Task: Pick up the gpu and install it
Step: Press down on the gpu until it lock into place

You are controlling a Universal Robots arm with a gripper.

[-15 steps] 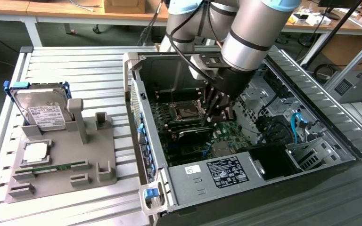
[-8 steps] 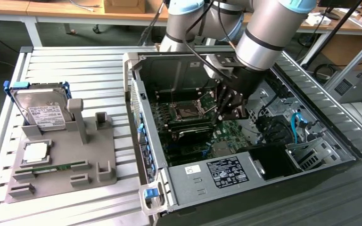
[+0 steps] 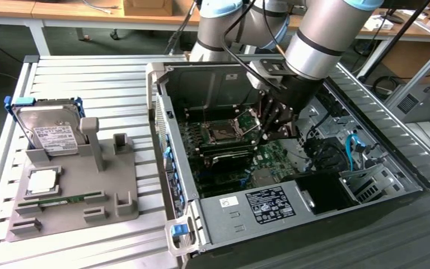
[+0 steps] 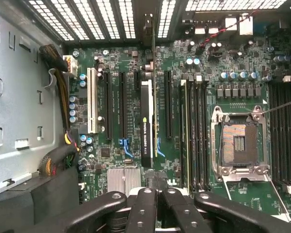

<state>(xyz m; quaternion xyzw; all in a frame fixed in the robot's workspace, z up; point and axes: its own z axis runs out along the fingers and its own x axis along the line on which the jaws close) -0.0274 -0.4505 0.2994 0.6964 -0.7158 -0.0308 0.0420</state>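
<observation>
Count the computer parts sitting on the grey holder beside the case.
3: a hard drive propped at the holder's far end, a processor just nearer, a memory stick lying nearest. Nothing seems hidden.

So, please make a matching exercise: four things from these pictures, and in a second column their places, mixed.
Things:
1. graphics card
2. hard drive
3. memory stick
4. hand

Places:
A. lying flat in the grey holder tray, near its front
B. standing on edge in a slot on the motherboard
C. inside the open computer case, above the board
D. leaning upright at the back of the holder tray

Pairs: 1-B, 2-D, 3-A, 4-C
</observation>
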